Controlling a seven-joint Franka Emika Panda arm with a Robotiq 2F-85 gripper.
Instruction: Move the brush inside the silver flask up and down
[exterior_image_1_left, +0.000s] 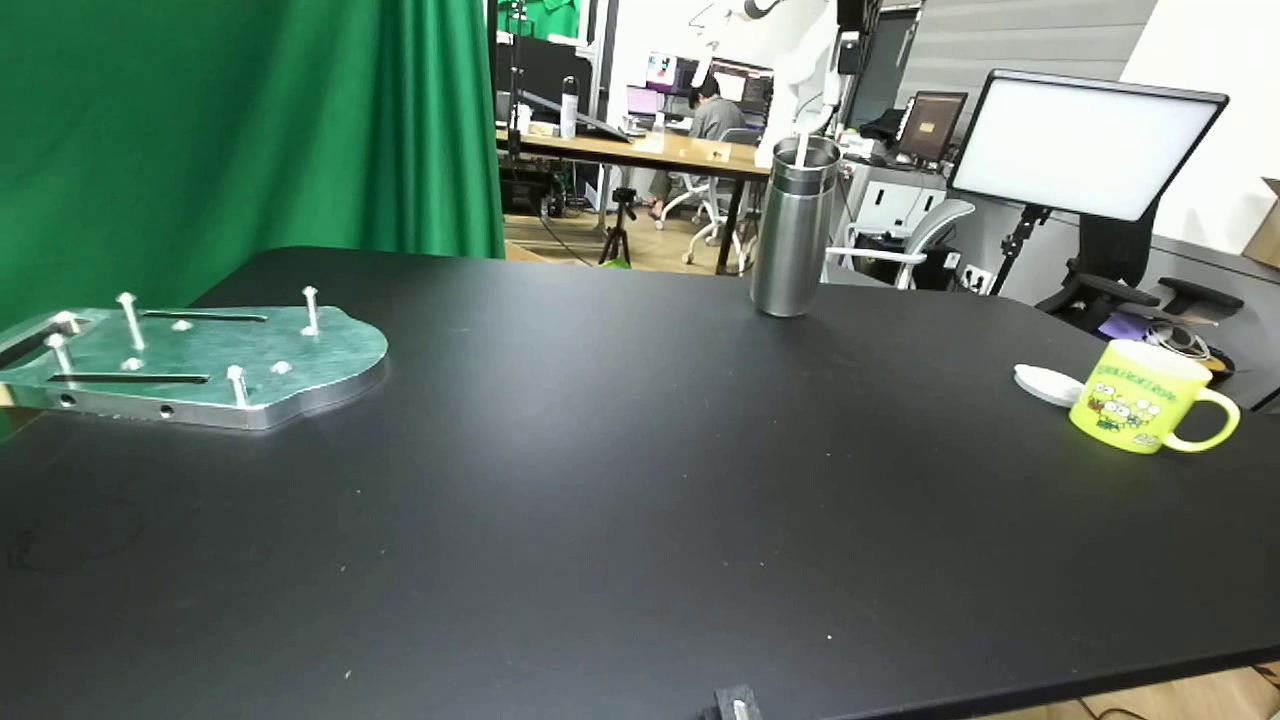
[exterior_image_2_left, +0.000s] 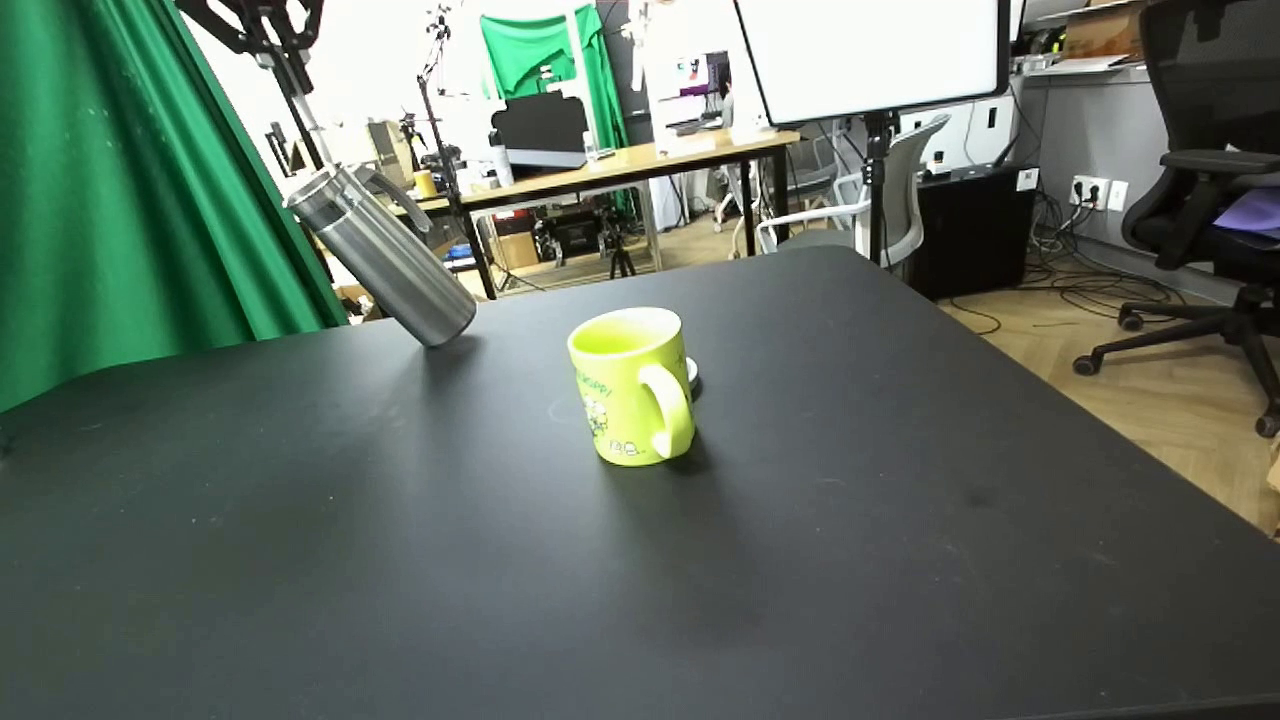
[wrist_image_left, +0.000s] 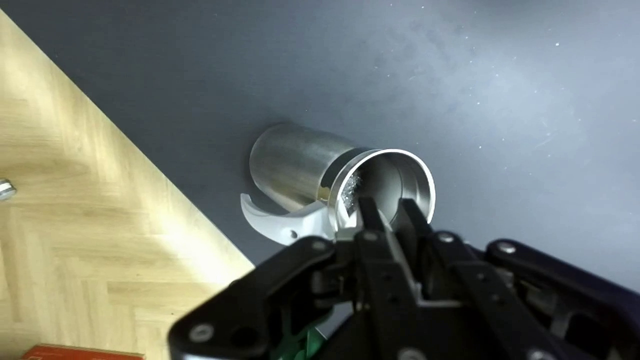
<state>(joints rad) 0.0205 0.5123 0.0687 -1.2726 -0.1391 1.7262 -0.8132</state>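
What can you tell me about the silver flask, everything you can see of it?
The silver flask is a slim cylinder of what looks like shiny metal, with a dark band below its open rim and a pale curved handle. It is tilted, its base on the black table near an edge. The brush reaches into its mouth; whether it touches the inner wall is unclear.

Yellow-green mug (exterior_image_2_left: 628, 410): green lettering (exterior_image_2_left: 596, 385), only "PPI" legible.
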